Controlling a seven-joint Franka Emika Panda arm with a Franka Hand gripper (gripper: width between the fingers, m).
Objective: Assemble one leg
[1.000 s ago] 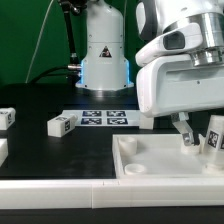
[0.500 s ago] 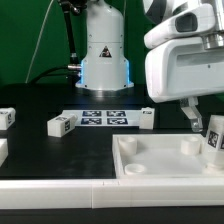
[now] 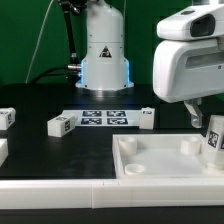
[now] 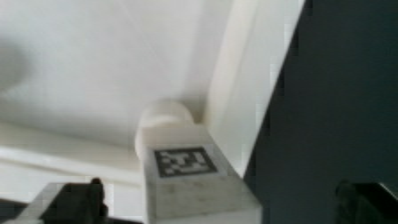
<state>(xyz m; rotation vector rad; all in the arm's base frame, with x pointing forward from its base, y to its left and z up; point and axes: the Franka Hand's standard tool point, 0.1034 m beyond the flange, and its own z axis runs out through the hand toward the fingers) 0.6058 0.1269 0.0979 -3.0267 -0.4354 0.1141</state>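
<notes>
Exterior view's far left: first leg [image 3: 5, 117] at frame edge, partly cut off. Second leg [image 3: 62, 124] on black table [image 3: 40, 150], just beside marker board [image 3: 103, 117]. Arm base [image 3: 105, 55] behind board. Third leg [image 3: 148, 118] at board's other end. White tray [image 3: 160, 165] nearer camera, right. Fourth leg [image 3: 214, 138] upright in tray by its right rim, tag visible. Gripper [image 4: 222, 205] above it, jaws wide apart, fingertips [image 4: 80, 200] clear of fourth leg, nothing held.
</notes>
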